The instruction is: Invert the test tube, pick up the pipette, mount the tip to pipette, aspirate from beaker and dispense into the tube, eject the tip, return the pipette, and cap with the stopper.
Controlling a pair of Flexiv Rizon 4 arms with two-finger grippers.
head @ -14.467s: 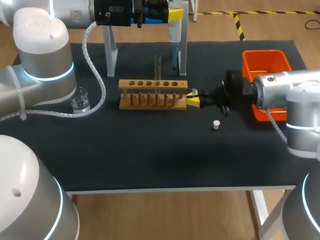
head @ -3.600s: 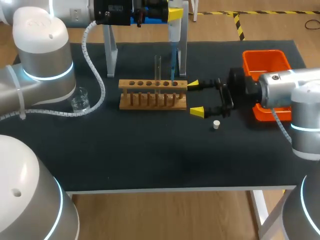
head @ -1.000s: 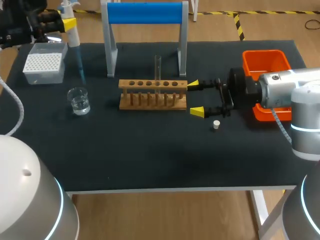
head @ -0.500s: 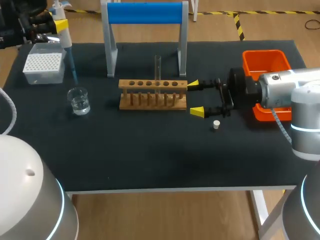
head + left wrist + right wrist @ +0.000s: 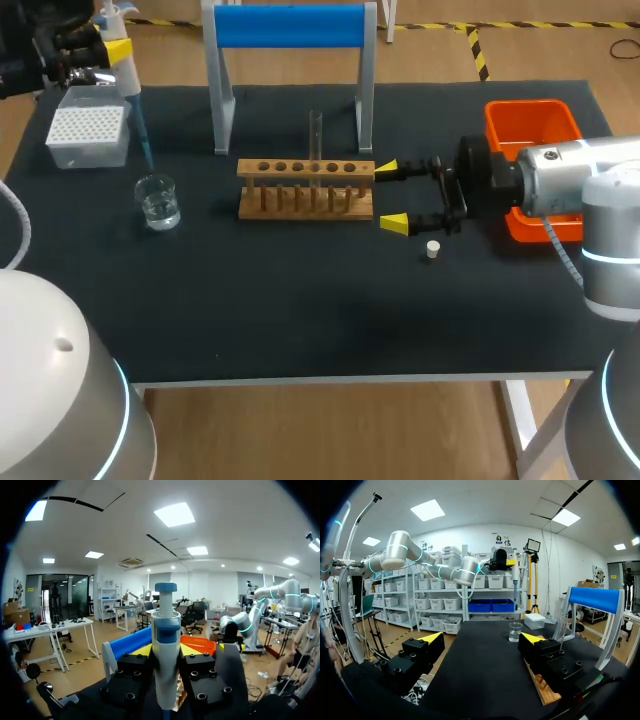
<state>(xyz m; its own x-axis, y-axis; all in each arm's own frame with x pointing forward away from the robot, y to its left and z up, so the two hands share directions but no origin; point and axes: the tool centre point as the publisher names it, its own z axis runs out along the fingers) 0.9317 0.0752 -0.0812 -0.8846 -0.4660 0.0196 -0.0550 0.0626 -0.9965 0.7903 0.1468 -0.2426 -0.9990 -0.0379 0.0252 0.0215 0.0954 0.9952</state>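
L tool (image 5: 112,50) gripping pipette (image 5: 130,72) upright, tip (image 5: 143,138) hanging just behind and above beaker (image 5: 158,203); R tool (image 5: 392,196) sitting open by rack (image 5: 305,192).

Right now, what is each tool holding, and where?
Left tool holds the pipette by its body, just below the plunger; right tool is open and empty.

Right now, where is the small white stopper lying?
In the head view, the stopper lies on the table right of the wooden rack, close beside the open right pincer, on its front-edge side.
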